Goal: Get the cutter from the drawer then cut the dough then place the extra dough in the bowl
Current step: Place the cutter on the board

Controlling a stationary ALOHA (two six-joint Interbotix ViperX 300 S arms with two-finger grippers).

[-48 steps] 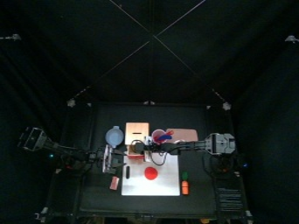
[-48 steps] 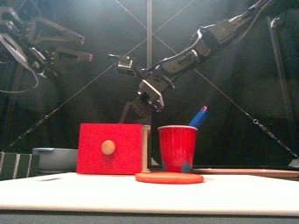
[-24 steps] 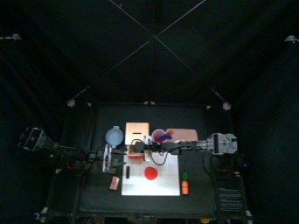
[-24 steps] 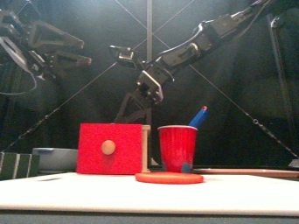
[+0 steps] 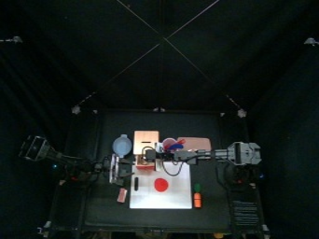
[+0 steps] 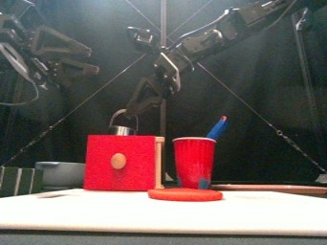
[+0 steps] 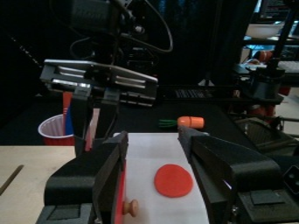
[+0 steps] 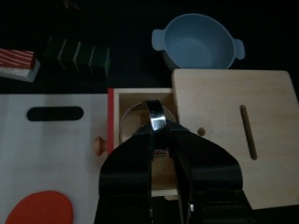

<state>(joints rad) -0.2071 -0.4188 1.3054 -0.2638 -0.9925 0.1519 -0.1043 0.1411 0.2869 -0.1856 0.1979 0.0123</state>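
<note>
The right gripper [image 6: 134, 103] hung above the pale wooden box [image 6: 160, 161]. Its fingers were pressed together on the round metal cutter with a wire handle [image 6: 121, 127]. The cutter dangled partly inside the box's open drawer, behind its red front [image 6: 121, 164], touching nothing below. From the right wrist, the drawer [image 8: 131, 131] stood pulled out, with the gripped cutter partly inside its open wooden tray.

The flat disc of red dough [image 6: 185, 194] lay whole on the white cutting board [image 5: 147, 198], near the front of the black tabletop [image 5: 100, 210]. Just behind it stood a red cup [image 6: 194, 161] with a blue toy knife [image 6: 217, 126] sticking out. The blue-grey bowl with two small handles [image 6: 57, 172] sat to the left of the box and further back, with nothing visible in it. A dark green toy sushi roll [image 8: 76, 52] lay beside the bowl.

The left gripper [image 7: 152, 138] hovered at the board's left side, its fingers spread wide and holding nothing.
</note>
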